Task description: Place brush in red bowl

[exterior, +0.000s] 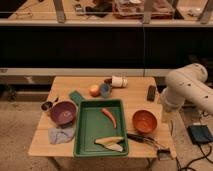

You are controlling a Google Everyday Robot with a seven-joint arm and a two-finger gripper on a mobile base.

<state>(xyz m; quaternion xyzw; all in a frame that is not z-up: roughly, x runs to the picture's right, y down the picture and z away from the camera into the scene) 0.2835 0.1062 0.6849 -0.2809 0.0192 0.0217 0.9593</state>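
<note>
The brush lies flat on the wooden table, just in front of the red bowl. Its black handle points left toward the green tray and its paler, thinner end points to the table's front right corner. The red bowl is upright, with nothing showing inside it. My white arm comes in from the right and bends down past the table's right edge. My gripper is well above the table's right edge, just right of the red bowl.
A green tray holds a carrot and a pale yellow item. A purple bowl, a blue cloth and a metal cup are on the left. A black block, a white cup and an orange fruit are at the back.
</note>
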